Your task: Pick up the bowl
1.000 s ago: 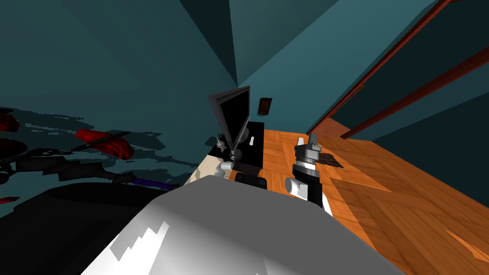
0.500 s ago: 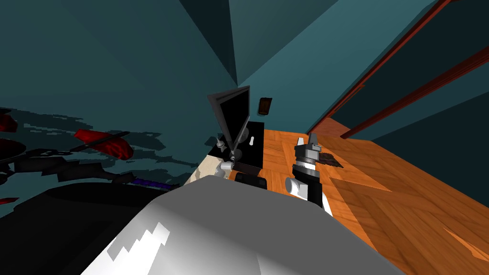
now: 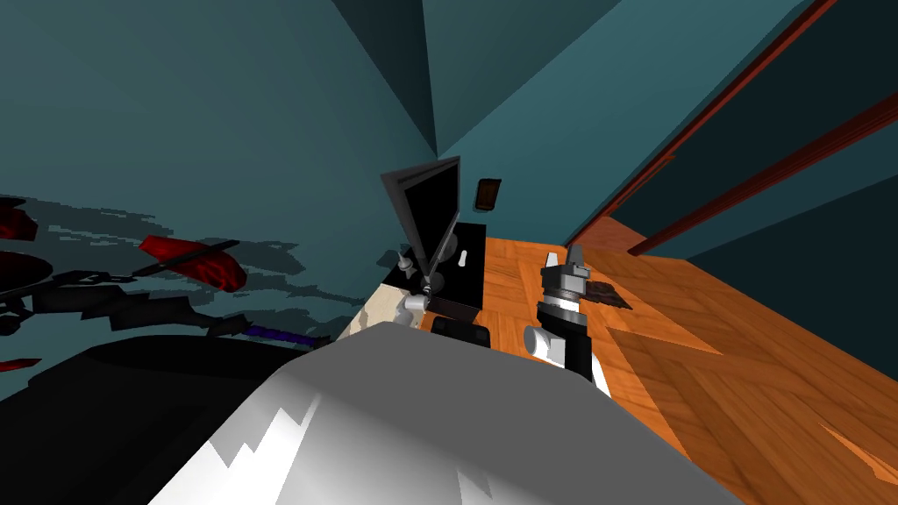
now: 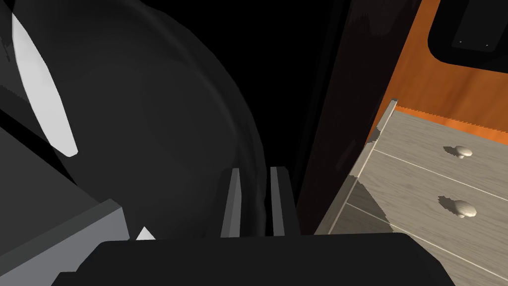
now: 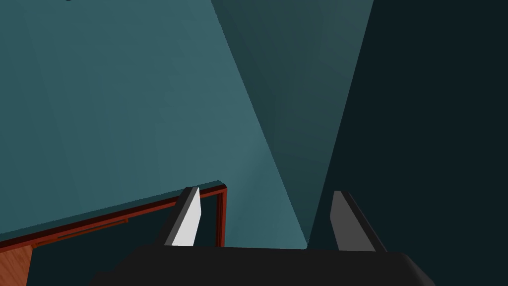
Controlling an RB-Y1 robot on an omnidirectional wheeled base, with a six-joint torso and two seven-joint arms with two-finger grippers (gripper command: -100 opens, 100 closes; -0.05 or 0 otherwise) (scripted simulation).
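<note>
Grasp step: the dark round glossy bowl [image 4: 149,114] sits beside a pale wood-grain drawer chest [image 4: 426,183], its rim pinched between the narrowed fingers of the left gripper [image 4: 255,171]; the right gripper [image 3: 564,257], right of centre in head view, stands wide and idle; next, judged: a slow level lift.

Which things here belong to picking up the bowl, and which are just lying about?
For the job:
dark grey bowl
left claw, shut on its rim

Lying about:
light drawers
black screen
dark mat
right claw, open and idle
</note>
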